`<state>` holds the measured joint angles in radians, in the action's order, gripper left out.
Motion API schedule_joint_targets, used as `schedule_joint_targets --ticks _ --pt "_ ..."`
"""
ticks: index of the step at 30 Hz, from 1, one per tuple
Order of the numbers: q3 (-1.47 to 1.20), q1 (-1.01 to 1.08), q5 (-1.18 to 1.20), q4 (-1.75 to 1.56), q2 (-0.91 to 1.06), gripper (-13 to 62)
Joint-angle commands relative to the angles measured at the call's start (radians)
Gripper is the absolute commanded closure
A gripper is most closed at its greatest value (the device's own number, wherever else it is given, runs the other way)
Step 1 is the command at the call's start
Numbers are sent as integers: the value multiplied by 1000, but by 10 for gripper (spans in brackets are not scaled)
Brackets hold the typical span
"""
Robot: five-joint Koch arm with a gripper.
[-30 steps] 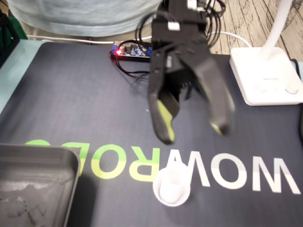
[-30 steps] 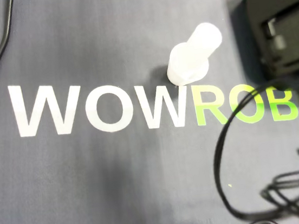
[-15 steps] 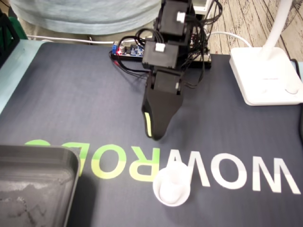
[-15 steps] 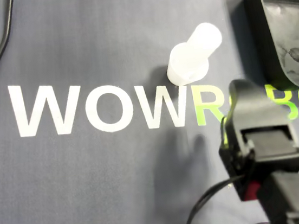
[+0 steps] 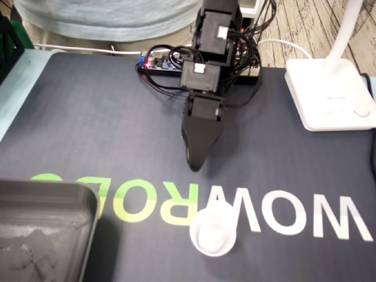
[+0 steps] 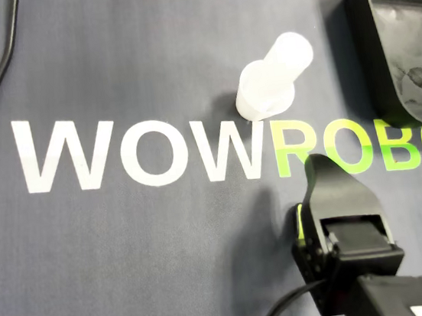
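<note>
Gripper (image 5: 195, 164) pulled back from white bottle (image 5: 214, 232) | pointing down | jaws overlapping

The dark mat (image 6: 109, 78) bears "WOW" in white and "ROBO" in green, perhaps cropped.

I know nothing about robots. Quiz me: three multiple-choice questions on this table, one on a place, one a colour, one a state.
1. In the fixed view, the dark grey rectangular tray sits: A lower left; B upper right; C centre.
2. The dark mat has letters ROBO printed in: A red; B green; C blue.
3. The white plastic bottle is: A gripped; B in the tray; C standing free.
A: it fills that corner. B: plainly green in both views. C: the black fingers hang apart from it.
</note>
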<state>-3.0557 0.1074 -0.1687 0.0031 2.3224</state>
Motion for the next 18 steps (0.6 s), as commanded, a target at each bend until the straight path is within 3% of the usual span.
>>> schedule_joint_targets --ticks 1,18 --pt "-48 -2 5 -58 77 161" --pt "-48 15 52 6 78 155"
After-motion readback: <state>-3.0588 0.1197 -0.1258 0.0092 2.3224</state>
